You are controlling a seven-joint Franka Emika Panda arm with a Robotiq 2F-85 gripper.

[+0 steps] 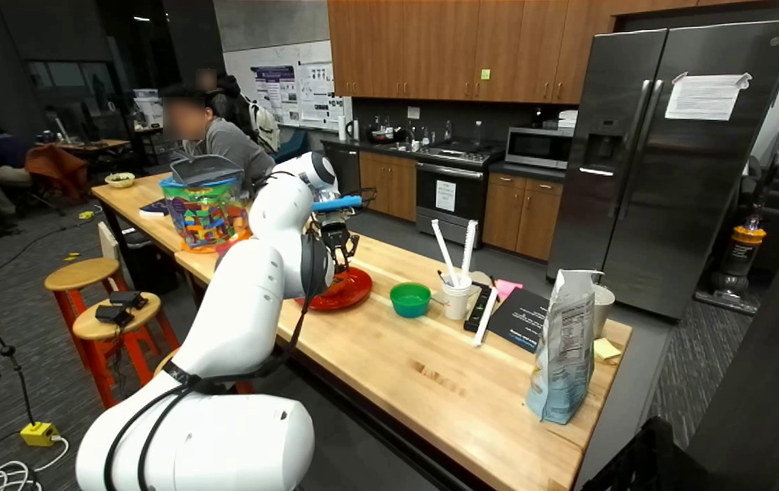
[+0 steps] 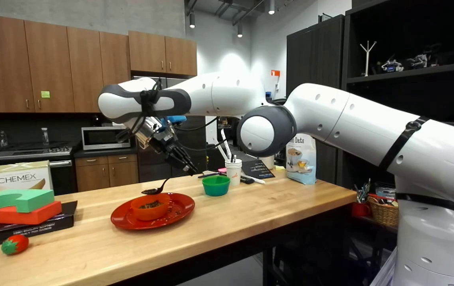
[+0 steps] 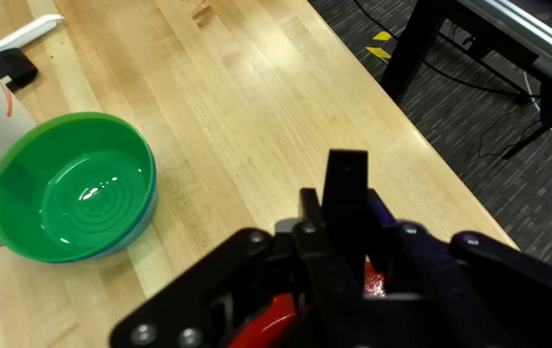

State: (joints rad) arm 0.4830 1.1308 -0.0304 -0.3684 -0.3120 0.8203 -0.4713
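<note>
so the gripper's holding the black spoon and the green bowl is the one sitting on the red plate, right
Wrong bowl: an exterior view shows the orange bowl sitting on the red plate, while the green bowl stands on the wooden table. The gripper is indeed holding the black spoon.

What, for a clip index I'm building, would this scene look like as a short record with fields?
Hand: shut on the black spoon, at its handle
Spoon position: above the orange bowl; whether it touches the rim cannot be told
Bowl contents: brown bits
Under the bowl: red plate, more bits scattered on it
Nearby: green bowl beside stacked white cups
Farther off: upright oats bag
Surface: wooden table
</note>
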